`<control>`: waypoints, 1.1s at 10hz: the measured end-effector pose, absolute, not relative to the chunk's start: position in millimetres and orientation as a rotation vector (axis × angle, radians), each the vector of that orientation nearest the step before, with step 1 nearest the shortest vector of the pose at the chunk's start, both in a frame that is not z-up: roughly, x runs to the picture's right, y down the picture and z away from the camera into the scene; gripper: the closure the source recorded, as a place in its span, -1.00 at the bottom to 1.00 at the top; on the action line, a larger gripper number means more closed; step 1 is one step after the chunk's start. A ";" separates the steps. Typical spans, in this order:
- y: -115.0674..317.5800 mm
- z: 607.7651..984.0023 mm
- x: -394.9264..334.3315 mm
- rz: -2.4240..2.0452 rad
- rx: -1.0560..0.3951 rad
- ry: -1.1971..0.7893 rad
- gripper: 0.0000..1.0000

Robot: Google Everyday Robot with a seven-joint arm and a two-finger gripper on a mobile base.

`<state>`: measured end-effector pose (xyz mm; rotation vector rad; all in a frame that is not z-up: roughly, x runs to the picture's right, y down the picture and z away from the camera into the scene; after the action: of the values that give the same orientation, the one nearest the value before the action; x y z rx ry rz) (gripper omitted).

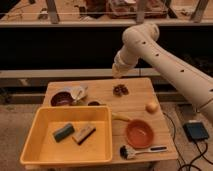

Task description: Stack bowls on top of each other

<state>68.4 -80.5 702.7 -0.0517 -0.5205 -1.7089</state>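
Note:
The orange-red bowl (139,133) sits on the wooden table (135,100) at the front right. The dark maroon bowl (61,99) sits at the back left, just behind the yellow tub, with a small white cup (78,92) touching its right side. The two bowls are apart, with the tub's corner between them. My gripper (118,73) hangs at the end of the cream arm above the table's back edge, high up. It is well away from both bowls and holds nothing that I can see.
A big yellow tub (35,145) fills the front left and holds a green sponge (63,132) and a brown block (84,134). A brush (126,151) lies by the front edge. A yellow-orange fruit (151,107) sits at the right. A black box (196,131) lies on the floor.

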 end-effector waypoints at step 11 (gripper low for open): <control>-41.8 712.8 88.2 -1.655 -0.096 -0.567 0.52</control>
<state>88.2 -41.8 712.8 -0.0962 -0.5670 -1.6549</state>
